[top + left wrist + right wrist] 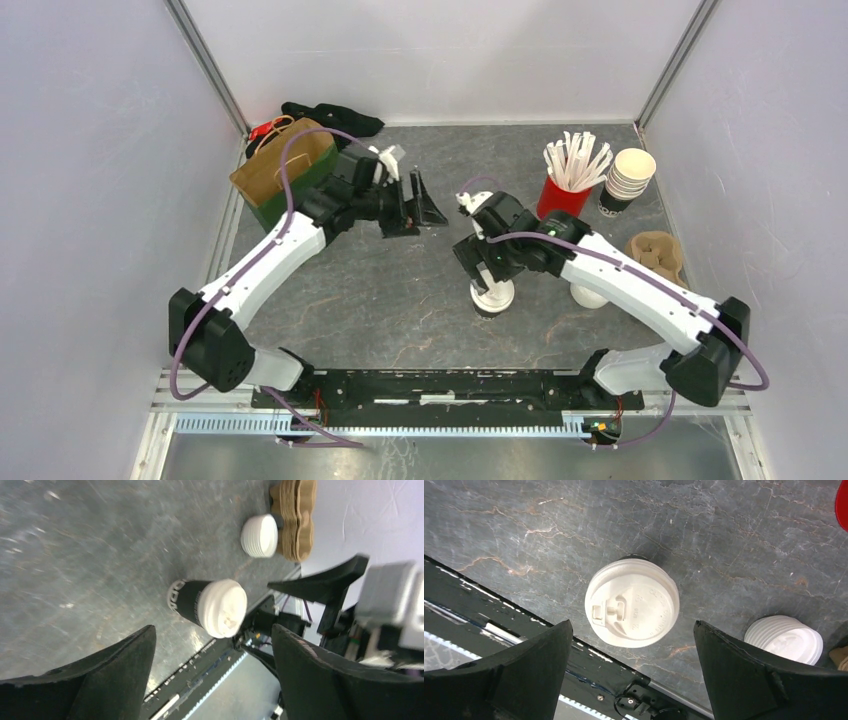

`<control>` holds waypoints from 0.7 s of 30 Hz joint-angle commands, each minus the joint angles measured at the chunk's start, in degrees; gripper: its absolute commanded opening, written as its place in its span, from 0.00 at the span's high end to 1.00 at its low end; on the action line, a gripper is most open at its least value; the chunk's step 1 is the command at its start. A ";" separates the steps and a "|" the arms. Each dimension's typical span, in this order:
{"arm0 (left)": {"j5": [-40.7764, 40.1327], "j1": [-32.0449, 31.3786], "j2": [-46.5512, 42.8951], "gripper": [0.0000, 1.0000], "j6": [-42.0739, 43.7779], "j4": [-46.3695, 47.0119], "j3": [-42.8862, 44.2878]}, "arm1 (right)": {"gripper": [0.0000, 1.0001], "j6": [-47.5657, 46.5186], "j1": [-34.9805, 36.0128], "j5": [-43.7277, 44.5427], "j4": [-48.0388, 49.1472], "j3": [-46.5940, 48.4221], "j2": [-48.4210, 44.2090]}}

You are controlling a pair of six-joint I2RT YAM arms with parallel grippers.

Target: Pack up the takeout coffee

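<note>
Above the near-centre coffee cup, your right gripper hangs wide open, left gripper likewise spread: pick-up step; next, lower and close beneath the lid.

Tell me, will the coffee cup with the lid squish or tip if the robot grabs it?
The coffee cup looks like paper, so a hard squeeze would probably dent it. Its base looks narrower than its lid, so a sideways push might tip it.

Lidded cup near centre; lid stack right of it; paper bag far left.
</note>
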 commanded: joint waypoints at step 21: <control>15.93 -11.94 15.04 0.51 -8.56 12.35 -4.88 | 0.02 -9.31 -17.73 -26.21 14.25 -16.59 -13.42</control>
